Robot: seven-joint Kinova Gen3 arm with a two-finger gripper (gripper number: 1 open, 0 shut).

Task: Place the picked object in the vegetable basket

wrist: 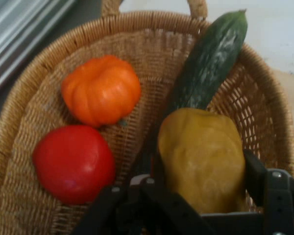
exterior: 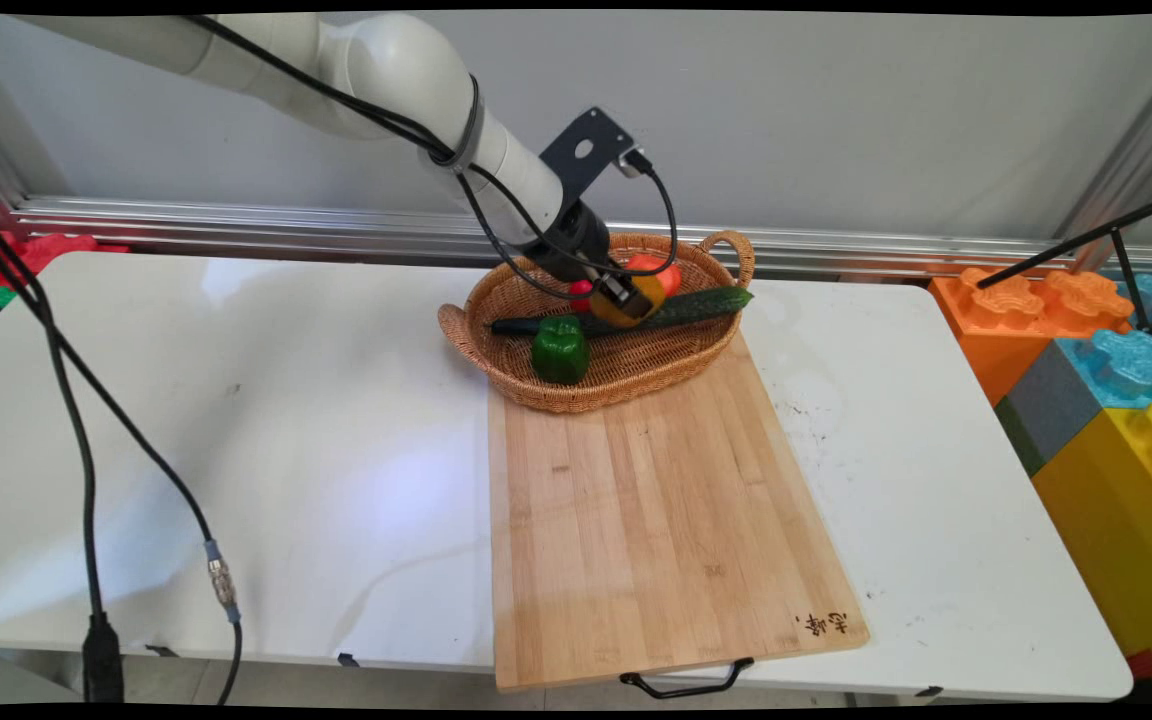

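Woven wicker basket (exterior: 546, 385), grained wooden board (exterior: 656, 520), glossy white table (exterior: 236, 420)

The hand (wrist: 206, 196) grips a yellow pepper (wrist: 202, 156), its 2 fingers (wrist: 257, 178) pressed against the pepper's sides, inside a woven basket (wrist: 34, 98). Just beyond the pepper, a dark green cucumber (wrist: 210, 61) lies slanted, its far tip resting over the basket's rim. To the left of the hand sits a red tomato (wrist: 73, 162), with an orange tomato (wrist: 101, 89) just past it. Pale desk (wrist: 279, 29) shows beyond the basket.
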